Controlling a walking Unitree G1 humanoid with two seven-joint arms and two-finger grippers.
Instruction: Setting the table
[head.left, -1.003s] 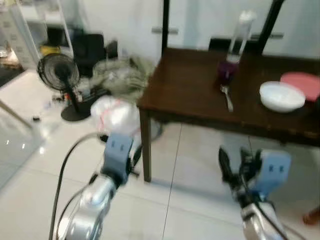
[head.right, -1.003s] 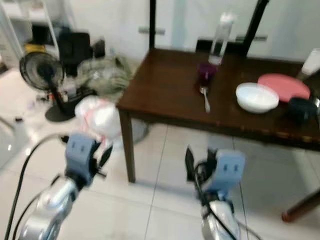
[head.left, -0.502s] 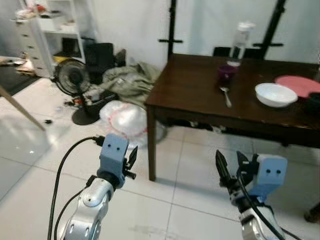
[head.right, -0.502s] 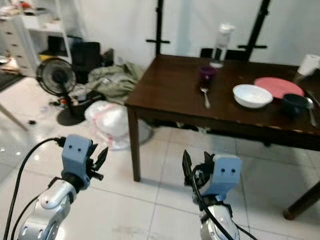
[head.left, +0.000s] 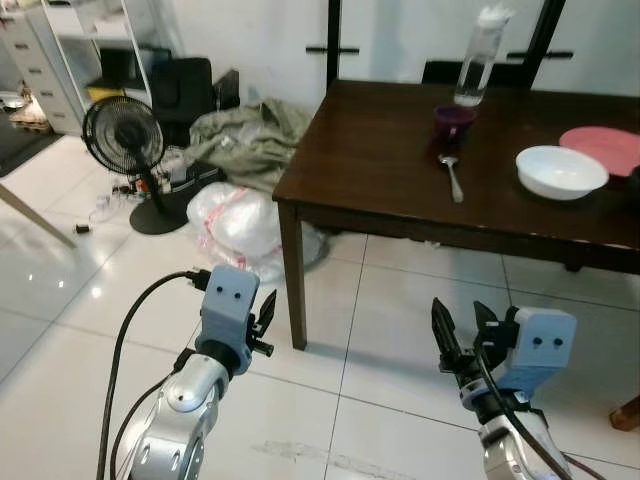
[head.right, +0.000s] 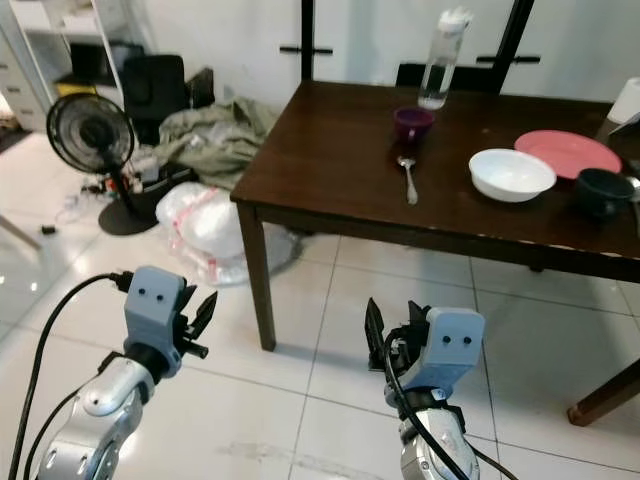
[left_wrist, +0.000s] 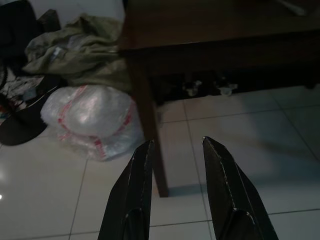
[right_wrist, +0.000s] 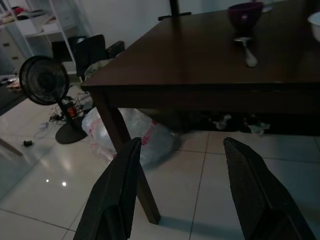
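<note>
Since a moment ago only the view has tilted and sharpened; both arms keep the same raised pose over the tiled floor (head.right: 330, 400), short of the table. Left gripper (left_wrist: 176, 146): two black fingers parted by a narrow gap, nothing between them, aimed at the table's near corner leg (head.left: 291, 275). Right gripper (right_wrist: 181, 145): fingers spread wider, holding nothing, pointed at the table's near edge.

One dark wooden table (head.right: 330, 170), with a count of: one purple cup (head.right: 412, 122), one spoon (head.right: 409, 178) just in front of it, one clear bottle (head.right: 439, 58) behind it, one white bowl (head.right: 511, 173), one pink plate (head.right: 567, 152) behind the bowl, one dark bowl (head.right: 603, 190) near the far right, beside a white roll (head.right: 628, 100) at the picture's edge.

Near half of the tabletop on the robot's left is bare wood. Open tiles lie between grippers and table.

Left of the leg: one white plastic bag (head.left: 238, 222), one heap of green cloth (head.left: 245, 140), one floor fan (head.left: 125, 140), one white shelf unit (head.left: 70, 50).
</note>
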